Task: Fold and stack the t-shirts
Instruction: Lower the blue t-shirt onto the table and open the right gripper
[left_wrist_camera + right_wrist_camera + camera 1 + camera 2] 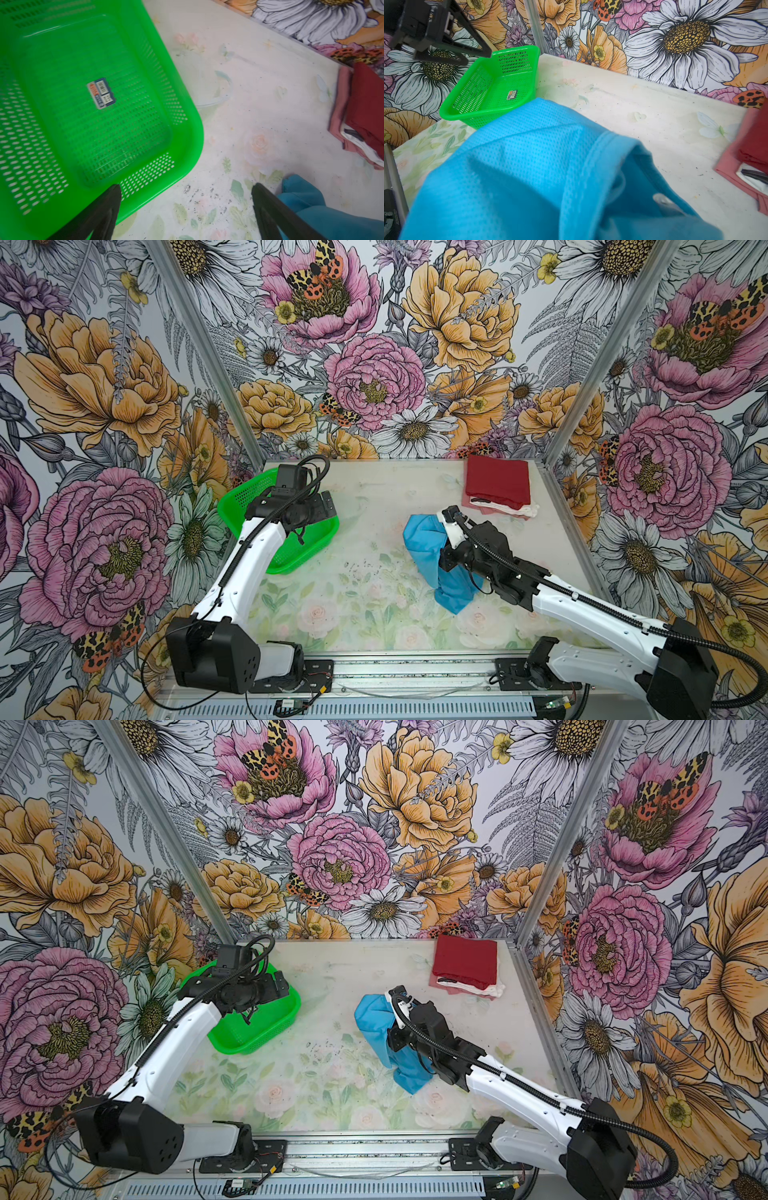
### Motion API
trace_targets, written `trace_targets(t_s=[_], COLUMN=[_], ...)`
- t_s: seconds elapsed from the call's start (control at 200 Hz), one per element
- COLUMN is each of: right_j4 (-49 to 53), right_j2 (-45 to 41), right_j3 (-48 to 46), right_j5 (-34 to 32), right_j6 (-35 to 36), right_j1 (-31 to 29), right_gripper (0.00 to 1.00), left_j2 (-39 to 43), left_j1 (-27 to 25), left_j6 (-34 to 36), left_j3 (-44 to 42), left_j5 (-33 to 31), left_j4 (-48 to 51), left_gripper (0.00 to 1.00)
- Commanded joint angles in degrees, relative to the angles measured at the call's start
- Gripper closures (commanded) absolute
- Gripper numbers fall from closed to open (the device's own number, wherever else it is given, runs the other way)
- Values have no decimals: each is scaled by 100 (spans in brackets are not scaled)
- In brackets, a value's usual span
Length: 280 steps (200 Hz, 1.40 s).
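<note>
- In both top views the right gripper (448, 517) is clamped on the sky-blue t-shirt (424, 543), which hangs bunched over mid-table (374, 497). The dark red t-shirt (496, 479) tops the far-right stack (486, 510).
- Left wrist: the left gripper (187, 190) gapes wide and holds nothing, over the edge of the green basket (193, 141). The basket holds only a barcode sticker (101, 93), its print unreadable.
- Right wrist: blue cloth fills the foreground.

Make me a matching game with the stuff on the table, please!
Things:
1. basket
2. blue shirt
3. red shirt
4. left gripper

States:
A. open
B. on top of the stack
C. empty
D. held by the right gripper

Pairs: 1-C, 2-D, 3-B, 4-A
</note>
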State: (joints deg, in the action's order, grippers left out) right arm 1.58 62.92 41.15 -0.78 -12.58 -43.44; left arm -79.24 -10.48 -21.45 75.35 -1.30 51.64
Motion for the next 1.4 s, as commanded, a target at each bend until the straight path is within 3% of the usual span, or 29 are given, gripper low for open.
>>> trace_targets(t_s=[0.0, 0.1, 0.255, 0.425, 0.555, 0.831, 0.996, 1.261, 1.396], right_j4=[-158, -150, -81, 61, 70, -137, -198, -359, -244], right_j2=[-148, -147, -250, -496, -640, -242, 276, 1130, 1596], right_j3=[43, 39, -72, -230, -374, -316, -55, 630, 1201], right_j5=[-52, -67, -99, -165, -176, 137, 518, 1117, 1171], right_j6=[-48, -42, -33, 22, 45, 93, 96, 39, 135], right_j1=[-7, -6, 8, 29, 78, 160, 169, 57, -39], right_gripper=[100, 100, 100, 100, 100, 100, 100, 100, 100], left_j2=[-939, -1994, -3550, -4073, -3701, -1831, -1238, -291, 128], left_j1=[-546, -924, -1047, -930, -782, -677, 49, 758, 564], left_j6=[251, 284, -20, -588, -861, -1256, -1199, -785, -244], left_j3=[531, 1297, 2358, 2373, 1751, -104, -875, -1235, -1218], left_j5=[226, -72, -303, -1021, -1626, -2375, -2085, -1937, -614], left_j4=[-58, -127, -129, 3, -2, -69, -231, -320, -946], left_gripper=[1, 1, 1, 1, 1, 1, 1, 1, 1])
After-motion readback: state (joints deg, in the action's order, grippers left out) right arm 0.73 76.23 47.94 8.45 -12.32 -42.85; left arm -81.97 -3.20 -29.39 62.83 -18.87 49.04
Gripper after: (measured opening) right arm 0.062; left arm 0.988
